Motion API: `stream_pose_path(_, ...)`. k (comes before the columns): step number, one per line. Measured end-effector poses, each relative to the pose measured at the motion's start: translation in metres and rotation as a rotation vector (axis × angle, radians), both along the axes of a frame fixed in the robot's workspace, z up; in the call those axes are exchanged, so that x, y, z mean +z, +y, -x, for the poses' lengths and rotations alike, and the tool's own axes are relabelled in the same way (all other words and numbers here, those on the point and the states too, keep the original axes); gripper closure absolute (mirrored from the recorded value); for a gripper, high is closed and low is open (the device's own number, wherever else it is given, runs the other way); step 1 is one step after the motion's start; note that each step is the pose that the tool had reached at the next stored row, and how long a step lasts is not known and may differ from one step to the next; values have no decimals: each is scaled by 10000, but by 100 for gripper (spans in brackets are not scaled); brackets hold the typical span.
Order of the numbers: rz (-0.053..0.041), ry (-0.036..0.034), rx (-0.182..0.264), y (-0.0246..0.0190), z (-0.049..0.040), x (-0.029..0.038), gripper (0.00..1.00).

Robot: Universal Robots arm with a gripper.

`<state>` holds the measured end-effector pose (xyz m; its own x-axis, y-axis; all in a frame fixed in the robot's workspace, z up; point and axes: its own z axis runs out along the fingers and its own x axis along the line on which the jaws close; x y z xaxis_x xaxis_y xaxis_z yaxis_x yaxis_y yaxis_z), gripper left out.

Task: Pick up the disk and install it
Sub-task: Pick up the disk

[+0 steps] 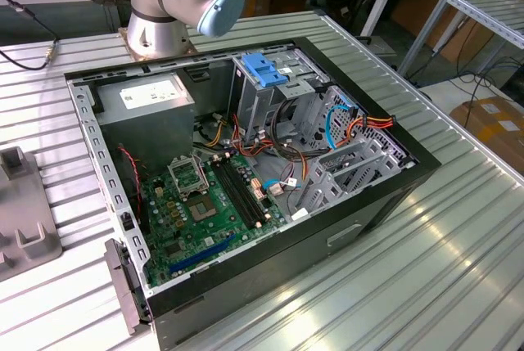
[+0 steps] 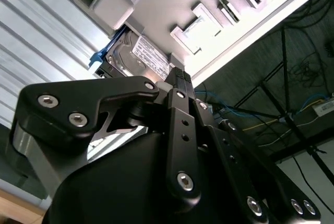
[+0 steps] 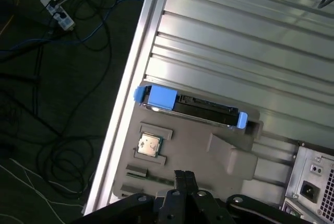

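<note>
Pincer (image 3: 183, 176): its fingers are together with nothing between them. In both wrist views it hangs above the grey holder (image 3: 224, 156), pointing down at it and clear of everything on it.

Grey holder: a moulded plate with shaped pockets, lying flat near the desk's edge. The pockets seem meant to keep each part in a known place and pose.

Chip (image 3: 150, 144): a small square processor lying flat in its own pocket of the holder, just beside the disk's slot.

Disk (image 3: 190, 108): it stands on its long edge in a slot along one side of the holder, with blue rails at both ends and the metal body between them. Set upright like this, its top edge sticks up out of the holder, which probably leaves two flat faces free to be pinched. It is apart from the pincer, so by my reading it has not yet been picked up.

Desk (image 3: 235, 36): ribbed aluminium that carries the holder.

Computer case (image 1: 344, 236): it sits beside the holder, toward the exterior view's right of it. It lies on its side with the panel off, so the inside faces upward.

Drive bay (image 1: 274, 105): a metal cage in the part of the case away from the holder, topped by a blue bracket (image 1: 266, 69).
</note>
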<state>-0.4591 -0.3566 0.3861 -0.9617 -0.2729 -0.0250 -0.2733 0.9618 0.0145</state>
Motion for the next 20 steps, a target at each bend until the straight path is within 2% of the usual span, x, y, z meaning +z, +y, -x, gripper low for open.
stream_pose_path(9, 12, 0, 597, 0, 0, 0, 90)
stream_pose_path(20, 22, 0, 1124, 0, 0, 0, 90)
